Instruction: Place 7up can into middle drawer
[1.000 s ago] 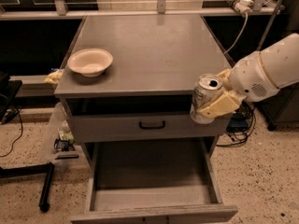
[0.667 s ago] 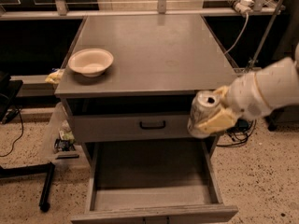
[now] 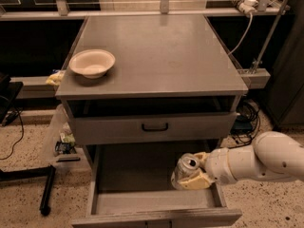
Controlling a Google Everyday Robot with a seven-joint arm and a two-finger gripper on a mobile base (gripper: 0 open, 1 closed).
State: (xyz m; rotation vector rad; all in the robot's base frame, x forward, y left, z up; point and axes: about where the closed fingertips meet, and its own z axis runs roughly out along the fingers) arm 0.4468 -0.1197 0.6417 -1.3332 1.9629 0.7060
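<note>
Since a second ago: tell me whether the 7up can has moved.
Yes. The 7up can, clamped in the gripper, has dropped from beside the handled drawer front, down and slightly left, and is now over the open middle drawer.

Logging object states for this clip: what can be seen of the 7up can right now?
The 7up can is a small silver metal drink can with a shiny top; its label marks are hard to make out. It leans a little, top turned toward the camera, clamped between the cream fingers of the gripper, which reaches in from the right. It is inside the pulled-out middle drawer, near the right wall, low over the grey floor. Whether it touches the floor cannot be told.
</note>
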